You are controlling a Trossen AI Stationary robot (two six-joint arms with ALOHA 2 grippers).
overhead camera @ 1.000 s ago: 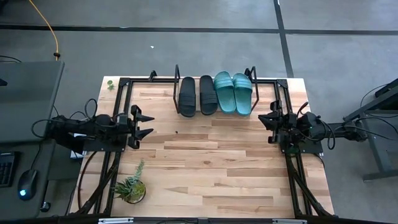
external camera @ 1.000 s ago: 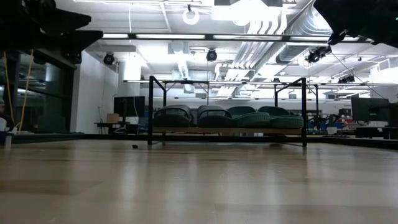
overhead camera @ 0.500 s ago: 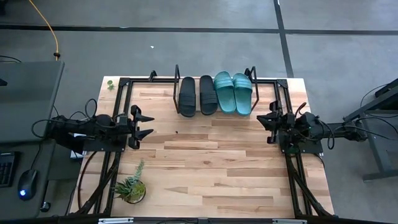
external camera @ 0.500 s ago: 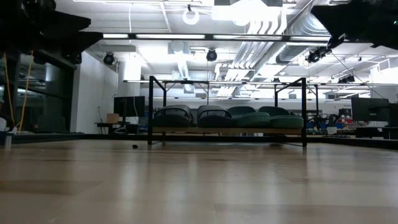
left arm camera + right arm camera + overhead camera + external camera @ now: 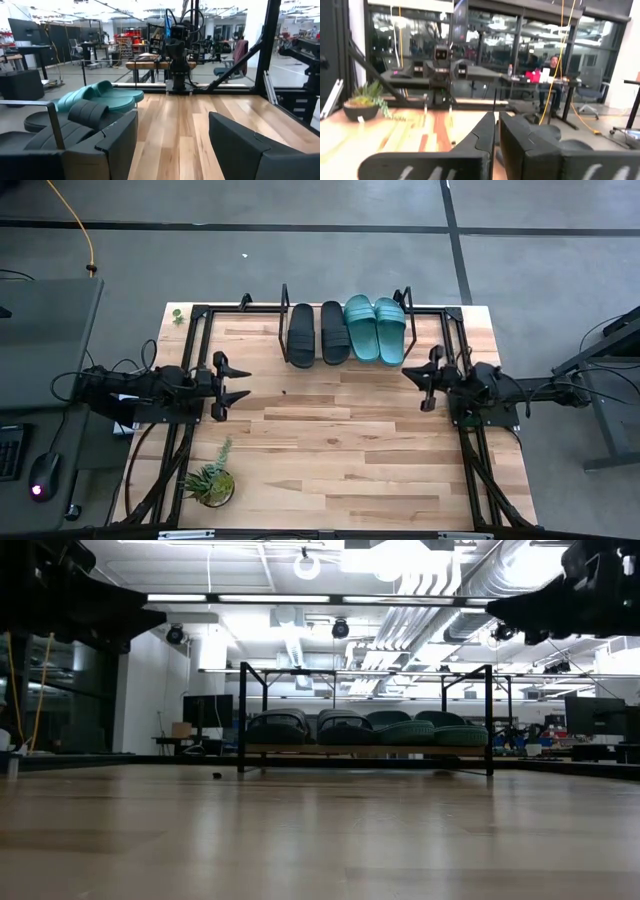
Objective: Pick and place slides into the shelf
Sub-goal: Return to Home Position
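All the slides sit side by side, soles down, on the shelf (image 5: 281, 320) at the table's far edge. The two black slides (image 5: 318, 334) are on the left and the two teal slides (image 5: 375, 329) on the right. The low view shows them in a row on the shelf board (image 5: 365, 749). My left gripper (image 5: 243, 380) hovers open over the table's left side, nearer than the shelf; its wrist view shows the teal slides (image 5: 102, 96) and black slides (image 5: 75, 125) beside its fingers. My right gripper (image 5: 410, 385) hovers over the right side, its fingertips (image 5: 496, 120) nearly together, holding nothing.
A small potted plant (image 5: 210, 480) stands near the table's near left corner. Black frame rails (image 5: 197, 340) run along the left and right sides under the arms. Bare wood (image 5: 330, 440) lies between the grippers. A person (image 5: 552, 62) sits at a desk beyond the table.
My right gripper has moved toward the table's left, out over the wood, and has come lower in the low view. My left gripper has edged slightly toward the table's right and also sits lower. The slides have stayed still on the shelf.
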